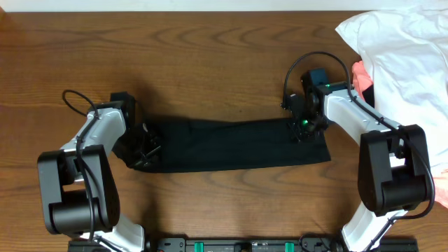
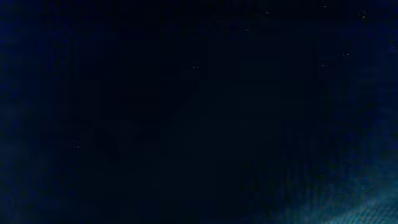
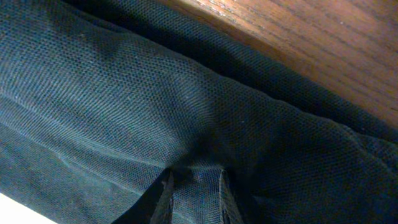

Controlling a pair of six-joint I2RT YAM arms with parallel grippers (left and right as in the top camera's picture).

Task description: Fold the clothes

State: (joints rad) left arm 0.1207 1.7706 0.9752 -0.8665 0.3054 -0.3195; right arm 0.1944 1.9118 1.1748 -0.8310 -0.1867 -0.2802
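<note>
Across mid-frame on the wooden table [image 1: 210, 56], the black garment [image 1: 231, 143] lies drawn out as a long band between two grippers.
At its right end the right gripper [image 1: 302, 129] rests part open on a ridge of mesh. The left gripper [image 1: 147, 148] sits on the left end, but its camera is dark, so its hold cannot be told. Judged mid-fold: next, if the left gripper has hold of the cloth, it must let go.

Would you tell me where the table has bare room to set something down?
Bare wood runs along the far side of the table, behind the black garment, up to the white garment. A narrower strip lies along the black garment's near side. The far right corner is crowded.
</note>
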